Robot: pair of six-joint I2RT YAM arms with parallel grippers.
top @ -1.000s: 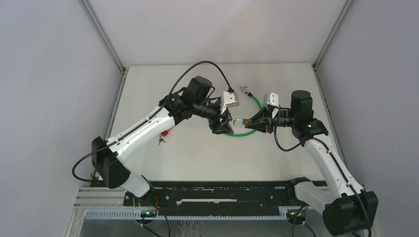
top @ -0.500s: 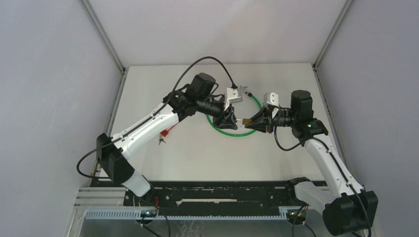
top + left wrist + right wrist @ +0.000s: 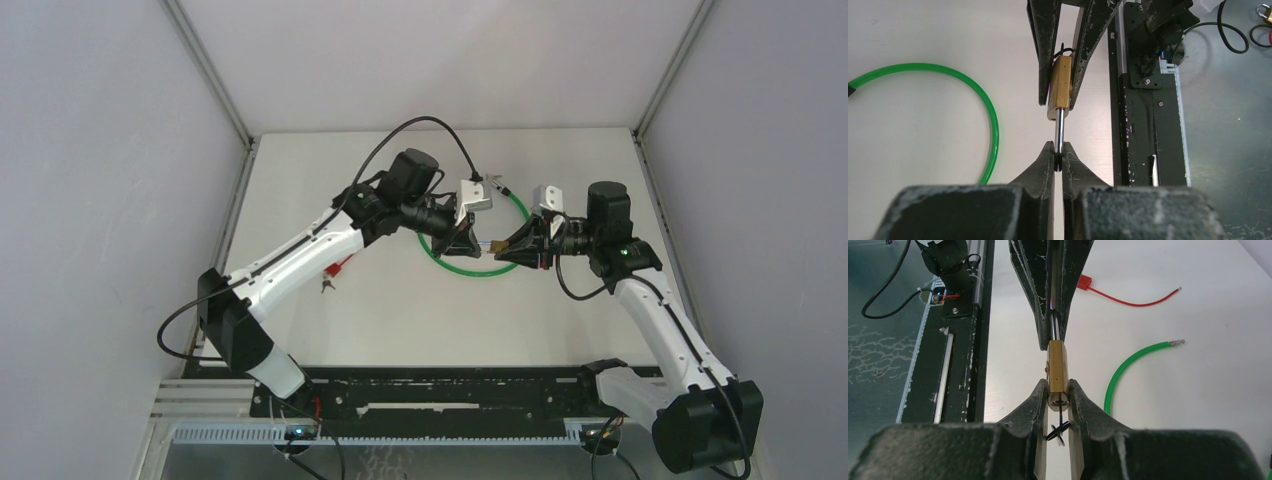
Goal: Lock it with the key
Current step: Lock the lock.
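A small brass padlock (image 3: pixel 490 244) hangs above the table between both grippers. My right gripper (image 3: pixel 1058 390) is shut on its brass body (image 3: pixel 1058 365). The key (image 3: pixel 1061 416) sits in the keyhole at the body's near end, with a thin wire ring (image 3: pixel 1058 432) dangling between the fingers. My left gripper (image 3: pixel 1058 155) is shut on the steel shackle (image 3: pixel 1060 131), which sticks out of the body (image 3: pixel 1062 87). In the top view the left gripper (image 3: pixel 470 243) and the right gripper (image 3: pixel 511 247) meet tip to tip over a green cable loop.
A green cable (image 3: pixel 480 270) curves in a loop on the table under the grippers, its metal end (image 3: pixel 495 183) at the back. A red tie (image 3: pixel 338 268) and small keys (image 3: pixel 325 285) lie by the left arm. A black rail (image 3: pixel 430 385) runs along the near edge.
My left gripper moved up and right to the padlock's shackle and closed on it. The green cable stayed in place. The right gripper kept its hold and place.
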